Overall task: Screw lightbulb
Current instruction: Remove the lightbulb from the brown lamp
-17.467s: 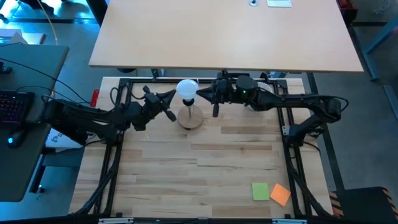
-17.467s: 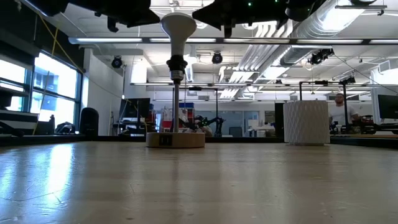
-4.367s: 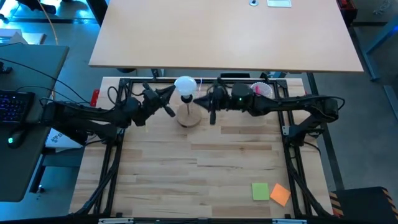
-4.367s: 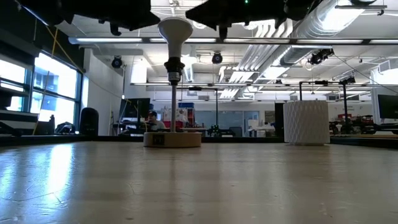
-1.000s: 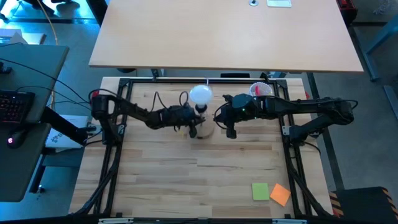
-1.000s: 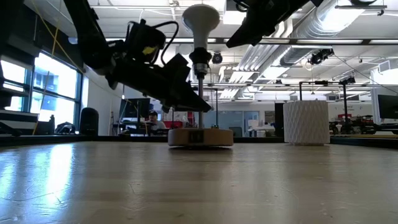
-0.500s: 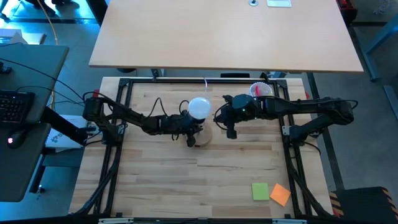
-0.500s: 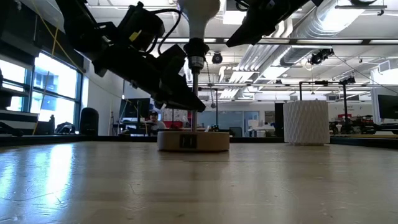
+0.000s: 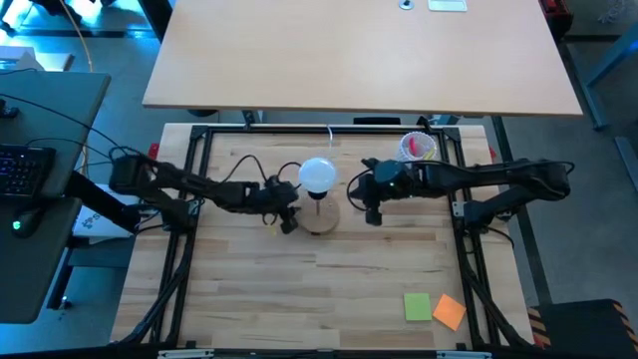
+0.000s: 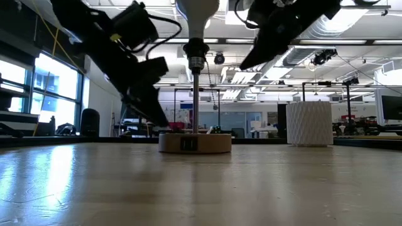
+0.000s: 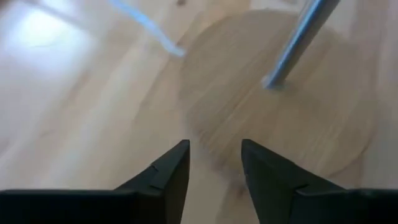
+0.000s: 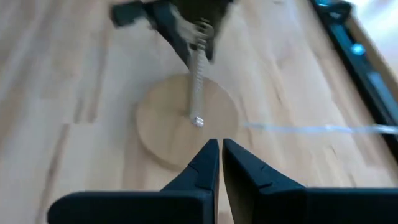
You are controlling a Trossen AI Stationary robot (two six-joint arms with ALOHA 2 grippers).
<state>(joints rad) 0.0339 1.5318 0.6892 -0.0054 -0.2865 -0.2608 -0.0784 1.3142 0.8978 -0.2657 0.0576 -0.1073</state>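
The white lightbulb (image 9: 318,176) stands upright with its screw base in the black socket (image 10: 195,50) on top of the metal post (image 10: 195,100) of the round wooden stand (image 9: 321,217). My left gripper (image 9: 287,219) is open, low over the table beside the stand's left edge (image 11: 205,124), with its fingers pointing at the stand (image 11: 280,112). My right gripper (image 9: 371,211) is shut and empty. It hangs to the right of the stand (image 12: 186,121), above the table and below the bulb (image 10: 196,16).
A white ribbed cup (image 9: 417,147) with coloured contents stands at the far right and also shows in the low view (image 10: 309,123). A thin pale cord (image 12: 311,129) runs from the stand across the wood. Green (image 9: 417,306) and orange (image 9: 450,311) sticky notes lie near the front right.
My left gripper was at the stand's post. The stand with the bulb has slid a little toward the table's near edge. The left gripper has since drawn back from the post toward the table's left edge and down. My right gripper has sunk slightly.
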